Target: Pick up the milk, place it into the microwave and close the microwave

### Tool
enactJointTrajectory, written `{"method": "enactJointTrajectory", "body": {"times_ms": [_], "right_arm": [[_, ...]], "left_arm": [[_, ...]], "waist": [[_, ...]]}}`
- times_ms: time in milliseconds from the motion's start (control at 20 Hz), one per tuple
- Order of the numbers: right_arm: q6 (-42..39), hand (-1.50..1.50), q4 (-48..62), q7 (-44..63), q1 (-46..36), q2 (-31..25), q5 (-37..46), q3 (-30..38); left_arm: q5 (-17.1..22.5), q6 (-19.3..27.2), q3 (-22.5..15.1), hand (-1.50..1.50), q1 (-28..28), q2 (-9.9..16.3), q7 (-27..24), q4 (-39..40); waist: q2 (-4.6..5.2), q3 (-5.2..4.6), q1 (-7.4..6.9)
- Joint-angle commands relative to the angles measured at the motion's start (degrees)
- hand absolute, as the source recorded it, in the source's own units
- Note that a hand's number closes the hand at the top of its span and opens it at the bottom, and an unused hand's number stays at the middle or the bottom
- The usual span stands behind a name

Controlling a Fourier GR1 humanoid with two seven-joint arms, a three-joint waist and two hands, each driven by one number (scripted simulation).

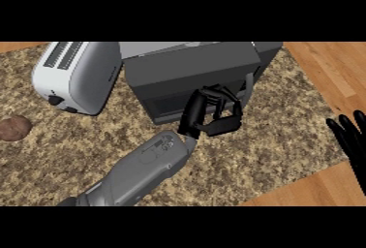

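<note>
The dark grey microwave (187, 68) stands at the back centre, and its door looks still slightly ajar. My left hand (202, 115) is pressed to the lower front of that door, near its right side. Its fingers (230, 112) are loosely bent, with nothing held between them and the thumb. My right hand (350, 140) rests open at the right edge, fingers up, away from everything. No milk shows anywhere; I cannot see inside the microwave.
A white toaster (77, 73) stands just left of the microwave. A brown rounded lump (14, 127) lies at the far left. The speckled counter (85, 145) gives way to wood (325, 72) along the right side.
</note>
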State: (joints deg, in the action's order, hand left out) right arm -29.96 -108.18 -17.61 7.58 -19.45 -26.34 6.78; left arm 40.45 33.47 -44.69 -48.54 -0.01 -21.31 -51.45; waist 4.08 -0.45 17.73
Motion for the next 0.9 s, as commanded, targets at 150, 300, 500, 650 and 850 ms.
{"method": "enactJointTrajectory", "body": {"times_ms": [150, 300, 500, 650, 850], "right_arm": [[-0.42, -1.50, -1.79, 2.19, -1.09, -1.91, -2.62, 0.80], [-0.63, -1.50, -2.39, 2.55, -2.46, -2.78, -3.47, 1.33], [-0.59, -1.50, -2.90, 3.82, -2.59, -3.41, -4.61, 1.30], [-0.60, -1.50, -3.64, 4.66, -3.33, -4.11, -5.86, 1.57], [-0.22, -1.50, -4.17, 5.63, -3.59, -4.52, -7.40, 1.92]], "left_arm": [[4.65, -0.51, 3.66, 1.50, -4.53, 0.01, -3.69, 4.77], [5.76, -1.63, 4.00, 1.50, -5.38, 0.01, -5.21, 6.29], [7.17, -0.96, 4.02, 1.50, -6.08, 0.01, -6.84, 6.97], [7.61, -1.99, 3.45, 1.50, -5.70, 0.01, -8.74, 7.85], [9.45, -1.82, 3.70, 1.50, -5.85, 0.01, -9.69, 8.43]], "waist": [[0.68, 0.07, 1.79], [0.99, 0.10, 1.60], [0.98, 0.17, 2.40], [1.16, 0.14, 2.13], [1.23, 0.15, 2.77]]}}
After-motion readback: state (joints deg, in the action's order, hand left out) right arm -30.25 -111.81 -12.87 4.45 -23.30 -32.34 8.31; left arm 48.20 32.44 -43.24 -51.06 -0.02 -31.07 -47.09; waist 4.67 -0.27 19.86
